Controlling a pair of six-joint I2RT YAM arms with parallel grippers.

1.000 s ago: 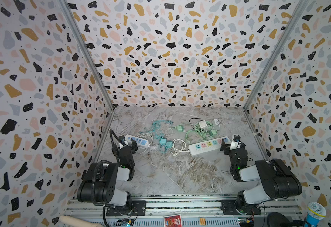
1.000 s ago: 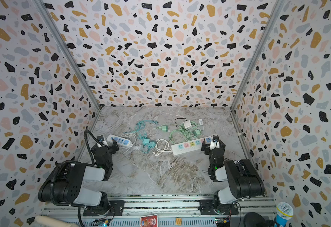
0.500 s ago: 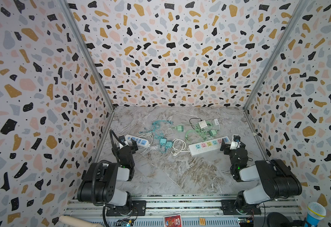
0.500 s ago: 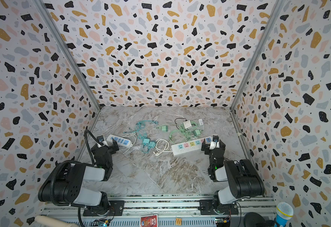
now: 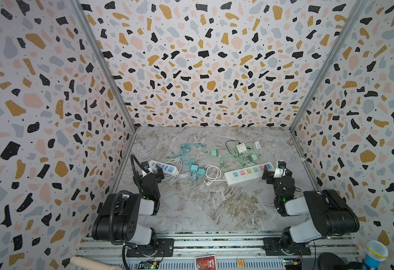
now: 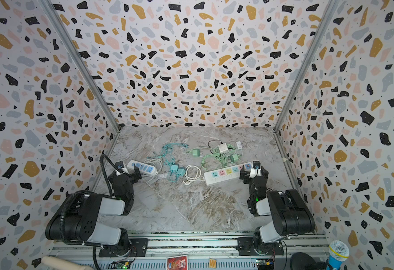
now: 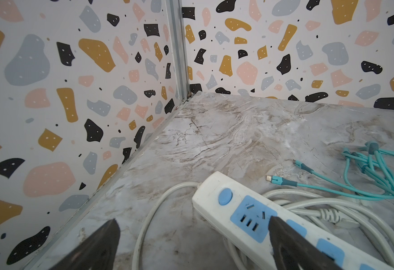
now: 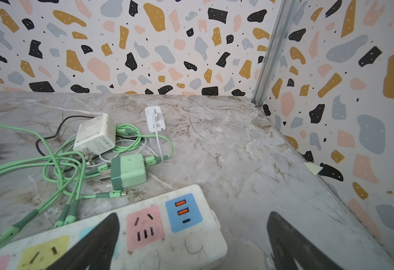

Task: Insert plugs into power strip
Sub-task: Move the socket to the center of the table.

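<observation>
Marble-patterned tabletop floors my cell, with terrazzo-print walls on three sides. The long power strip with pastel sockets lies on it, and I place everything from that strip.

My right gripper hangs over the strip's USB end, jaws spread wide with nothing between them. In the right wrist view one finger crosses the socket face and the other sits past the strip's end, over bare marble. Whether either touches I cannot tell.

The plugs lie loose on the table. Just behind the strip, toward the back wall, a mint green plug lies on its side among green cables. A boxy white plug is just beyond it, and a slim white plug is beside that. A second mint plug lies behind the strip's cord end. Two teal plugs sit side by side past the coiled white cord at that end, with teal cables behind them.

Well beyond the cord end lies a small power strip with blue sockets. My left gripper is over its switch end, jaws equally wide, holding nothing.
</observation>
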